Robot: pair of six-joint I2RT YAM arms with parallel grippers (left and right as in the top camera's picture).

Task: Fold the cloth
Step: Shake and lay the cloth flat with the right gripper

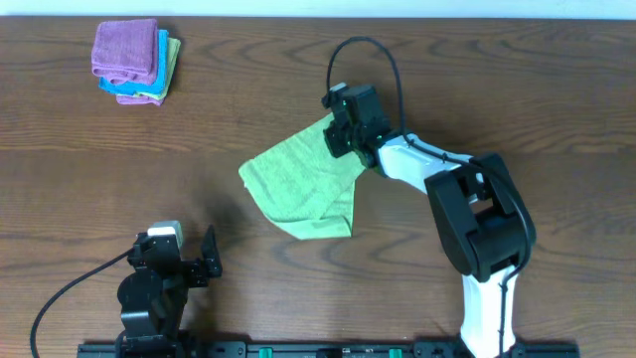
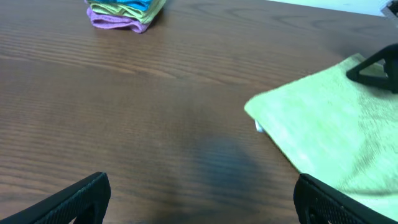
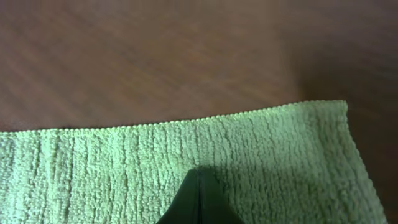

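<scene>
A light green cloth point(image 1: 298, 184) lies in the middle of the brown table, partly doubled over, with its far right corner raised. My right gripper point(image 1: 338, 134) is at that corner, and in the right wrist view its fingers point(image 3: 198, 186) are shut together on the cloth point(image 3: 124, 162) just behind its hemmed edge. My left gripper point(image 1: 211, 254) is open and empty low at the front left. In the left wrist view its fingers point(image 2: 202, 186) are spread wide over bare table. The cloth point(image 2: 336, 124) lies ahead and to their right.
A stack of folded cloths, purple on top with blue and yellow-green below point(image 1: 134, 60), sits at the far left corner and shows in the left wrist view point(image 2: 121, 11). A black cable point(image 1: 363, 50) loops above the right arm.
</scene>
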